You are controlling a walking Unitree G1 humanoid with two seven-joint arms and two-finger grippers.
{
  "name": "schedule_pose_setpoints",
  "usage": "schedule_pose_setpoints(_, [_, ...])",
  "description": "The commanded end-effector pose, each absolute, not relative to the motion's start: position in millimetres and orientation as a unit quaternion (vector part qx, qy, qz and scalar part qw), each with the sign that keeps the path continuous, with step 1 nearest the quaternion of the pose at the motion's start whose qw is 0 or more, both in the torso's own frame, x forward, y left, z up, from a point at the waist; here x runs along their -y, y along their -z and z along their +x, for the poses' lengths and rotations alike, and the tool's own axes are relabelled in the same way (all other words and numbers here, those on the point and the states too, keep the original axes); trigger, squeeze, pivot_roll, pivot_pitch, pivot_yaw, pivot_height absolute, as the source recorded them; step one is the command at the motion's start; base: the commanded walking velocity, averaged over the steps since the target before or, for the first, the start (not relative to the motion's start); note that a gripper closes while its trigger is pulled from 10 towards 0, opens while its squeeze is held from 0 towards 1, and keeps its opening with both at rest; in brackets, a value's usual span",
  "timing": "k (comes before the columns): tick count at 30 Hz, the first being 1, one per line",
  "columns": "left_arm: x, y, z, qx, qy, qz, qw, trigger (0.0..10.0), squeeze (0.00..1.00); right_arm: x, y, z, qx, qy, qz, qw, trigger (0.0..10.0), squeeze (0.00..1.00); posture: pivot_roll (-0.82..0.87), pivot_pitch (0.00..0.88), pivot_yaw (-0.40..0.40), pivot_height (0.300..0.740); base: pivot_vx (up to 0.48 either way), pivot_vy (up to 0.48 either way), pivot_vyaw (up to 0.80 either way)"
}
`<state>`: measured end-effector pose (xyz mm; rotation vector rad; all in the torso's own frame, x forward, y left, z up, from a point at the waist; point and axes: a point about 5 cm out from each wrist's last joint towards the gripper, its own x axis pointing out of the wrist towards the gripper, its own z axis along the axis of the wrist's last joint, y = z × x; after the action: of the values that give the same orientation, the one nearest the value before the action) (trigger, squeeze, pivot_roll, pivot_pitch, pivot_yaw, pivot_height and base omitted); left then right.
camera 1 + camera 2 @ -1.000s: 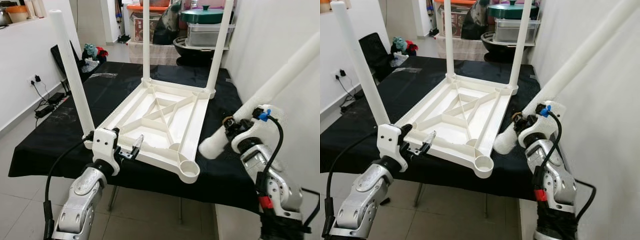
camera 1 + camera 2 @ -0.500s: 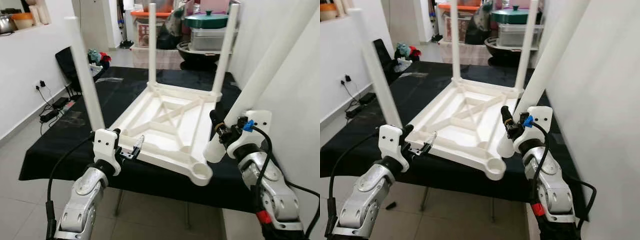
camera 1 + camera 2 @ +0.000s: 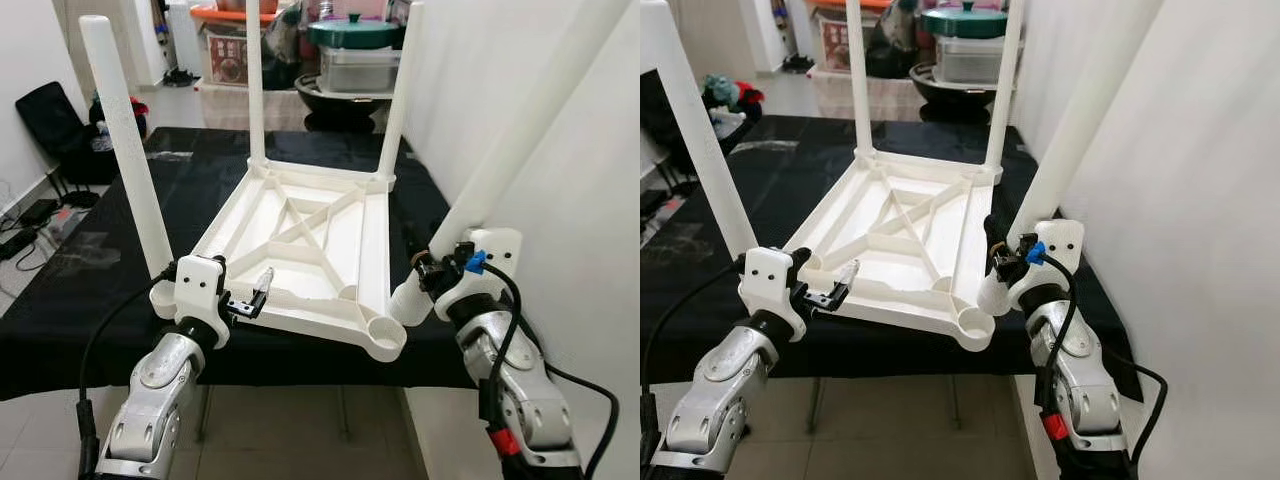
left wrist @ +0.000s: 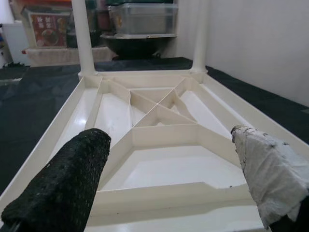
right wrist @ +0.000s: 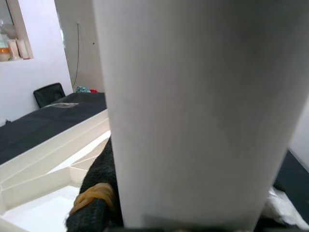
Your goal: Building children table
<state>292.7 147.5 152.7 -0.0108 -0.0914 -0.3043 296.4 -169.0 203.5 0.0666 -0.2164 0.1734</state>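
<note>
One white tabletop (image 3: 300, 260) lies upside down on the black-covered table (image 3: 80, 290), three legs (image 3: 128, 160) standing in its corners. Beside its empty near socket, the right gripper (image 3: 1002, 268) clamps the fourth leg (image 3: 500, 160). At its near edge, the left gripper (image 3: 250, 300) gapes wide.

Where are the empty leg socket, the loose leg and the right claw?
empty leg socket (image 3: 383, 334), left eye view, bare rim of the near right corner cup.
loose leg (image 3: 520, 135), left eye view, mid shaft.
right claw (image 3: 992, 262), right eye view, fingers clamped round the leg's lower end.

White upturned table (image 3: 310, 250) and legs (image 3: 128, 150) on black cloth (image 3: 90, 290).
</note>
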Motion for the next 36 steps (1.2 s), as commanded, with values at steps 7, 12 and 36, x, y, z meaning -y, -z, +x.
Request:
schedule_pose_setpoints(7, [-146, -147, 295, 0.038, 0.153, -0.020, 0.987, 10.0, 0.00, 173, -197, 299, 0.101, -0.071, 0.019, 0.992, 10.0, 0.00, -0.06, 0.000, -0.058, 0.740, 0.000, 0.000, 0.00])
schedule_pose_setpoints(12, [-144, -148, 297, 0.040, 0.161, -0.021, 0.986, 10.0, 0.00, 172, -198, 300, 0.107, -0.070, 0.025, 0.991, 10.0, 0.00, -0.07, 0.000, -0.037, 0.740, 0.059, 0.000, -0.22])
schedule_pose_setpoints(36, [-143, -151, 302, 0.056, 0.155, -0.030, 0.986, 10.0, 0.00, 166, -193, 309, 0.105, -0.081, 0.034, 0.991, 10.0, 0.00, -0.05, 0.000, -0.051, 0.740, 0.098, 0.000, -0.19])
